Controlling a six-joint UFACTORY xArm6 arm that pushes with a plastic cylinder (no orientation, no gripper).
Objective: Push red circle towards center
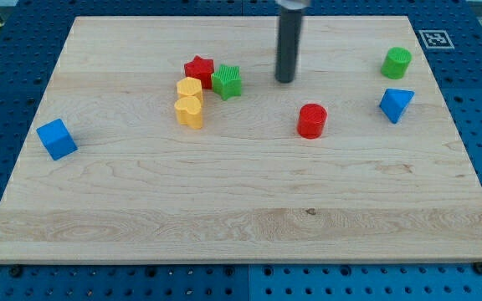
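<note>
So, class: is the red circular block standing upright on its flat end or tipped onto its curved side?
Upright. The red circular block shows its round face upward and ribbed side wall below, resting on the wooden board.

On the board [241,209], my tip [285,81] stood above and slightly left of the red circle [312,120]. At the view's left centre, the red star [198,70], green block [228,81] and two yellow blocks [189,89] [189,111] clustered together. The blue cube [56,139] lay far left. The green cylinder [397,63] sat above the blue block [396,104] at right.
</note>
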